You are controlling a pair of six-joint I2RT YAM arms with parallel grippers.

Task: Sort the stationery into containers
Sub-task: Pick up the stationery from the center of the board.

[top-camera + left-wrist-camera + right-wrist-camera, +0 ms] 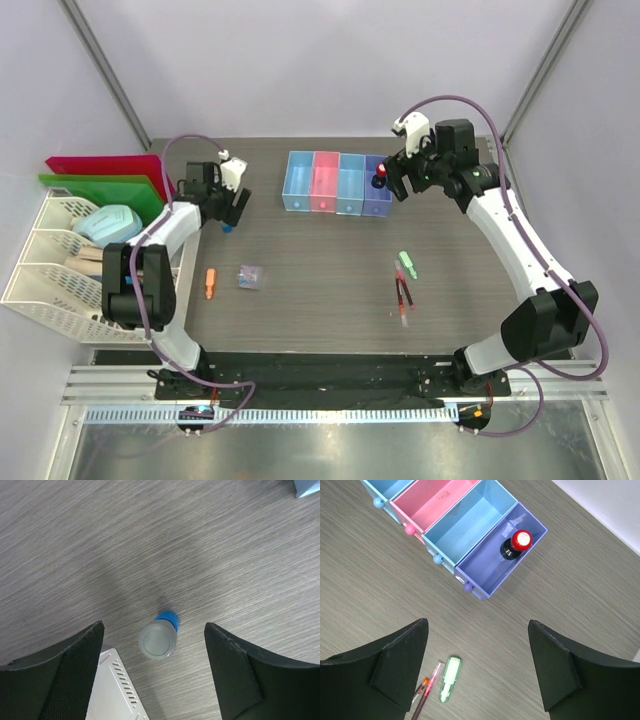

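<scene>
A blue-capped little bottle (pixel 159 637) stands on the table with its clear base toward the camera, between the fingers of my open left gripper (pixel 154 626), touching neither. In the top view this bottle (pixel 227 228) is just below the left gripper (pixel 233 207). The containers (pixel 326 195) stand at the back centre. The red-capped bottle (pixel 520 542) stands in the purple box (pixel 482 567). My right gripper (pixel 477 624) hangs open and empty just right of that box. The green eraser (pixel 449 679) and the pens (pixel 427 692) lie on the table.
An orange marker (pixel 210 284) and a small clear packet (pixel 250 277) lie left of centre. White mesh trays (pixel 50 270) and the red and green folders (pixel 110 175) line the left edge. A white slotted part (pixel 117 690) shows under the left fingers.
</scene>
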